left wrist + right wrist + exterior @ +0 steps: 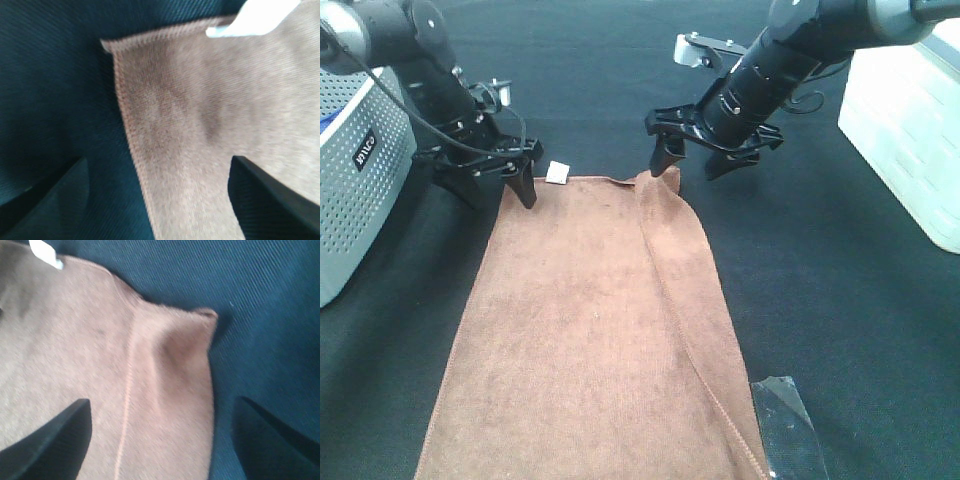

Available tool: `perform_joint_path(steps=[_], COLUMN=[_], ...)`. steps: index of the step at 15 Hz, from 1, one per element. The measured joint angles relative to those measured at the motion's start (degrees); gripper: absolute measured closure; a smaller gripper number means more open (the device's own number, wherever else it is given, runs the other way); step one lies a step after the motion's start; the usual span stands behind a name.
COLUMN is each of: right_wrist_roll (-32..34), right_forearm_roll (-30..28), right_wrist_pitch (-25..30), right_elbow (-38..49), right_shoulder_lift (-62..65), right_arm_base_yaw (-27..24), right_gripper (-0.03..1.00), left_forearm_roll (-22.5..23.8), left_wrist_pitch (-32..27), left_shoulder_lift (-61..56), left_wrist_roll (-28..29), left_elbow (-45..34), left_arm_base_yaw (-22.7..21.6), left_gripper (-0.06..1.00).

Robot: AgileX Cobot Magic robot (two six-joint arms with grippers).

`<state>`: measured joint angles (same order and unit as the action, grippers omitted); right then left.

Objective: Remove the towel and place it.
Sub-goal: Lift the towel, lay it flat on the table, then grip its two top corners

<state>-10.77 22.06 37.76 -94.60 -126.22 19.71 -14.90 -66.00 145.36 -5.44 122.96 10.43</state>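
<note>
Currently towel (585, 330) lies spread on the dark table (840, 300), its right edge folded over. Left gripper (500, 190) is wide open over the far-left corner, empty. Right gripper (688, 168) gapes over the far-right corner, empty. White tag (557, 172) sits on the far hem.

A large rectangular brown terry towel (590, 330) lies spread on the dark cloth-covered worktop (840, 320), its right long side folded over onto itself. A small white tag (558, 172) sits at its far short edge, near the left corner. The left pincer (498, 195) straddles the far left corner and the right pincer (688, 170) the far right corner, both spread wide. A grey perforated basket (350, 170) stands far left and a white box (910, 120) far right.
</note>
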Motion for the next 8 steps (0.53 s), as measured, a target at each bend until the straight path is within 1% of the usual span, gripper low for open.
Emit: perform_joint_path(steps=[3, 5, 8], right_wrist_roll=[0.2, -0.2, -0.6], right_forearm_roll=[-0.9, -4.3, -11.3], right_wrist_pitch=[-3.7, -7.6, -11.5], right_elbow=[0.0, 0.0, 0.0], right_shoulder_lift=[-1.0, -1.3, -1.7], right_arm_base_yaw=[1.3, 3.4, 7.2], right_gripper=[0.24, 0.24, 0.26], left_forearm_roll=[-0.5, -0.9, -0.9], left_wrist_pitch=[0.0, 0.0, -0.1], left_shoulder_lift=[0.3, 0.3, 0.3], left_wrist_roll=[-0.1, -0.1, -0.2], left_elbow=[0.0, 0.0, 0.0], left_arm_base_yaw=[0.0, 0.0, 0.0], left_gripper=[0.22, 0.22, 0.22])
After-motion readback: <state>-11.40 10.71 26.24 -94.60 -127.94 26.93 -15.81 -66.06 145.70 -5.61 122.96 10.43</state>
